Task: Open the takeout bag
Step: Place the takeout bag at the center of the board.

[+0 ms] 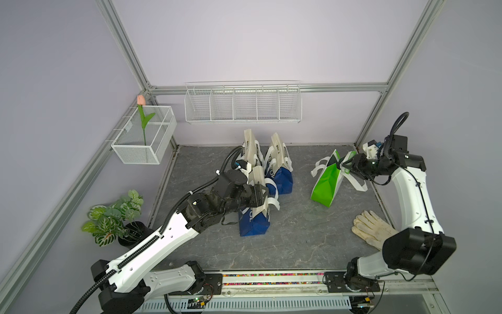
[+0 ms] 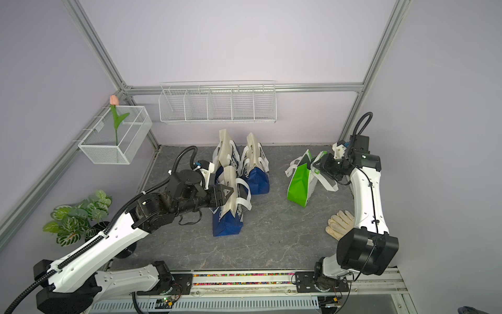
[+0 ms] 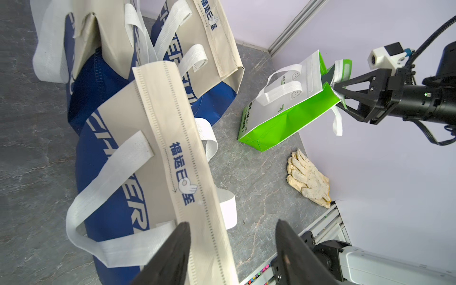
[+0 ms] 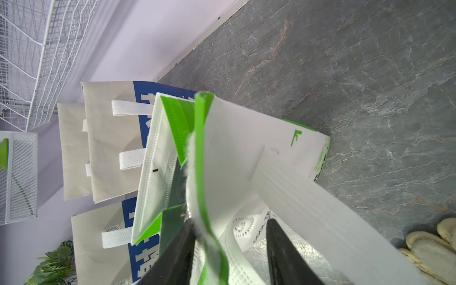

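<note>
The green-and-white non-woven takeout bag (image 1: 326,185) leans near the far right corner of the tabletop (image 1: 285,244). I judge it light and floppy, best pinched at its top rim. My right hand (image 1: 344,165) straddles that rim, fingers parted, not clamping. My left hand (image 1: 264,197) gapes around the top of the blue-and-beige bag (image 1: 254,225).

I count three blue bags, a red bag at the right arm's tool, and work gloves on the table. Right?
Not quite: the bag at the right arm's tool is green and white, not red, as both top views show. The three blue bags and the gloves are as you say.
</note>
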